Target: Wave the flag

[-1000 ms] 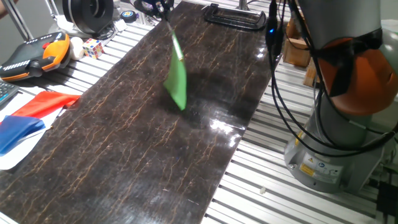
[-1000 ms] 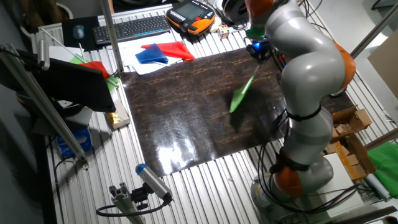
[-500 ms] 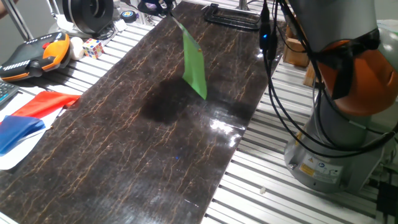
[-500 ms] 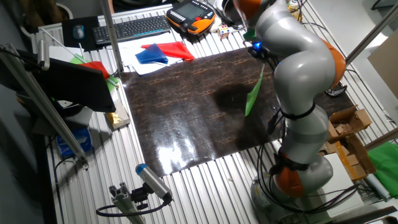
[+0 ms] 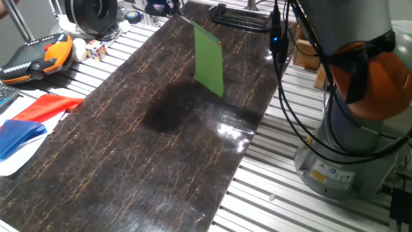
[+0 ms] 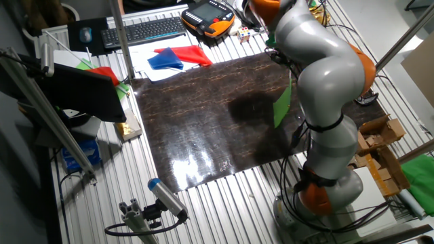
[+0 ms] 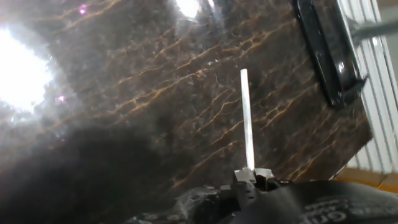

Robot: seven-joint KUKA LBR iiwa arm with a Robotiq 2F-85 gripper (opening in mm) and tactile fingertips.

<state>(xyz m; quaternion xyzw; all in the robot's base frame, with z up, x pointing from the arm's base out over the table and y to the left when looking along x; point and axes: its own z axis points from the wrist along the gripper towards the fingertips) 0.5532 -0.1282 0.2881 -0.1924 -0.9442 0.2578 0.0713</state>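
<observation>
Hand view shows the gripper (image 7: 249, 177) at the bottom centre of the frame, clenched on the thin white stick of the flag (image 7: 247, 118), which points up across the dark marbled table top (image 7: 124, 81). From one fixed view the green cloth of the flag (image 5: 208, 58) hangs in the upper middle of the frame, above the table, with its shadow at lower left. At the left edge lie a red cloth (image 5: 45, 106) and a blue cloth (image 5: 19, 136).
</observation>
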